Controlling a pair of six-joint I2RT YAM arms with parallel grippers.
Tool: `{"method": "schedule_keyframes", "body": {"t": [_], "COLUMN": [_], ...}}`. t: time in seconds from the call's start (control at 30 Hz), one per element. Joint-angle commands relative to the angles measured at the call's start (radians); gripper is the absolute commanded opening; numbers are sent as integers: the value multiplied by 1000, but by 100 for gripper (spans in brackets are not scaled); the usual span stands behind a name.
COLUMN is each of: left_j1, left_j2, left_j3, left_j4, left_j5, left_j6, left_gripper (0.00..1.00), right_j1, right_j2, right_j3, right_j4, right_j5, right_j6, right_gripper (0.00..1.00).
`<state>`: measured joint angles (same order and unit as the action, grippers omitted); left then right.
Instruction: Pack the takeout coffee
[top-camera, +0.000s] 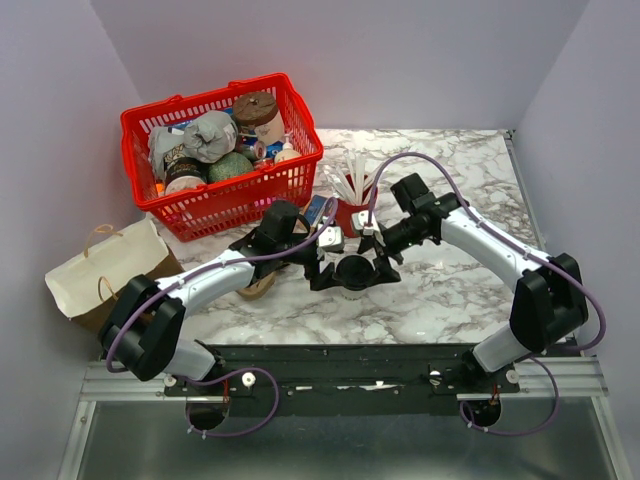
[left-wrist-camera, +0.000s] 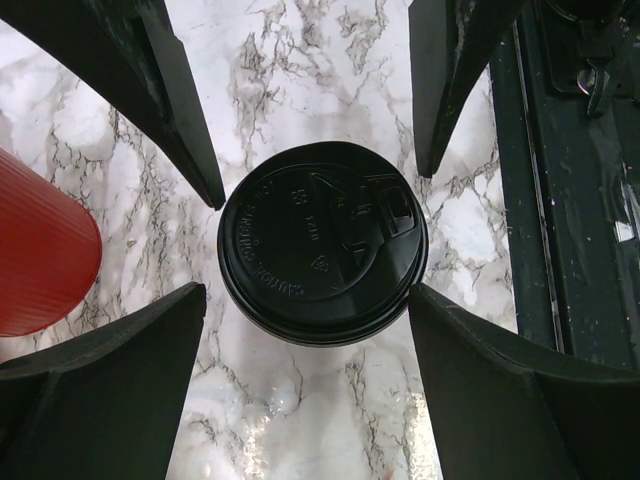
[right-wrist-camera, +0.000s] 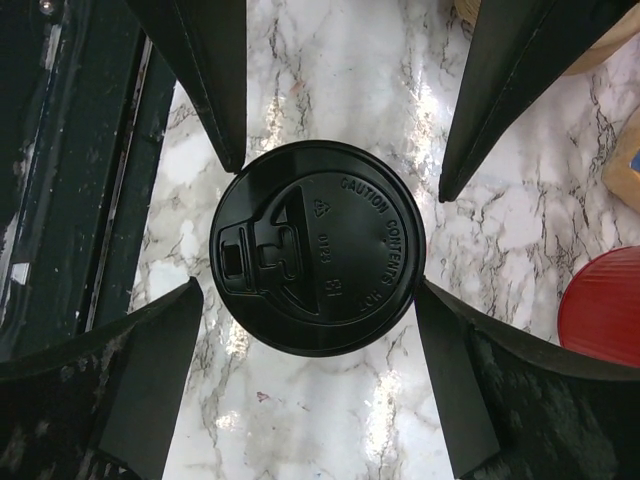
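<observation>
The takeout coffee stands upright on the marble table, a small cream cup under a round black lid. Both grippers hang over it from opposite sides. My left gripper is open, its two fingertips level with the lid's rim on either side. My right gripper is open too, and its fingertips flank the rim the same way. Each wrist view shows the other gripper's fingers at the top of the frame. Neither pair of jaws presses on the cup.
A red cup with white cutlery stands just behind the coffee. At the back left is a red basket full of goods. A paper bag lies at the left edge. A tan round object sits under the left arm.
</observation>
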<state>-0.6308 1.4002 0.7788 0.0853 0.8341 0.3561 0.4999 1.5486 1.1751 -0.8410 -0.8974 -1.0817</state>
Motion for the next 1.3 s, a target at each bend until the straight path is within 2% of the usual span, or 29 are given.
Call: {"method": "schedule_keyframes", "body": {"t": [0.0, 0.43, 0.87, 1.27], "left_j1": [-4, -4, -14, -20], "left_j2": [10, 20, 52, 69], "left_j3": [20, -13, -29, -72], "left_j4": [22, 39, 45, 76], "left_j5": [45, 43, 56, 45], "left_j6": [32, 23, 29, 32], "left_gripper": [89, 86, 85, 82], "right_j1": [15, 38, 45, 66], "right_j2": [24, 47, 57, 7], "right_j3": [8, 32, -11, -118], "right_j4": [-10, -9, -1, 106], "right_j5": [-3, 14, 38, 74], "right_j6": [2, 29, 12, 62], "right_gripper": [94, 88, 84, 81]}}
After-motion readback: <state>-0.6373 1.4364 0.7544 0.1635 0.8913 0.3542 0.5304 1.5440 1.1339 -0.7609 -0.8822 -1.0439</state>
